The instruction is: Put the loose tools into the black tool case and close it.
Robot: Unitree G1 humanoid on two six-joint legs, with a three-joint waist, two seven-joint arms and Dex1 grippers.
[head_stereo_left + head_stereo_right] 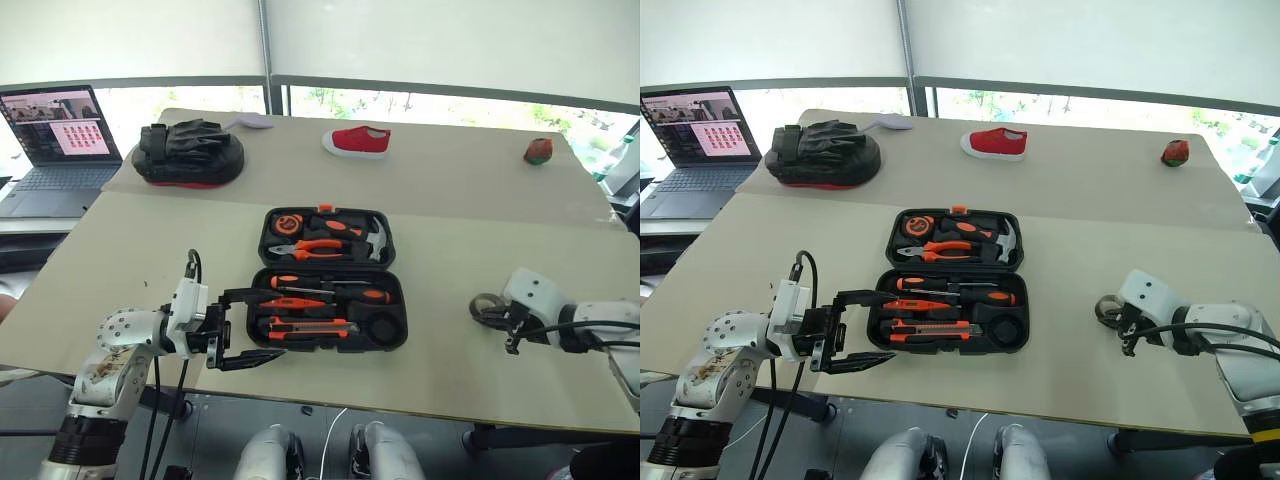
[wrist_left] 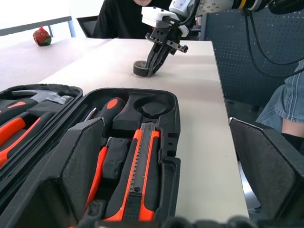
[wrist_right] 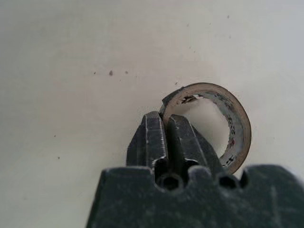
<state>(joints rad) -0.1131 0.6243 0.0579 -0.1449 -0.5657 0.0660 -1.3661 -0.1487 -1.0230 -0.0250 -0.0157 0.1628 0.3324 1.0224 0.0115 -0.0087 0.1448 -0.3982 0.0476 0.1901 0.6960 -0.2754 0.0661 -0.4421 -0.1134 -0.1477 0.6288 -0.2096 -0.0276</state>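
tape roll (image 3: 216, 124): light, stiff thin ring, flat on table, wall pinched between right jaws (image 3: 166, 124)
grip: hold by wall, may slip
left jaws (image 1: 240, 328): wide, beside open case (image 1: 330, 322)

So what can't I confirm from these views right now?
- Right gripper on the tape roll: its fingers hide the pinched wall, so grip depth is unclear.
- Tool case: in the left wrist view the left gripper's pads cover parts.
- Laptop: screen content too small.
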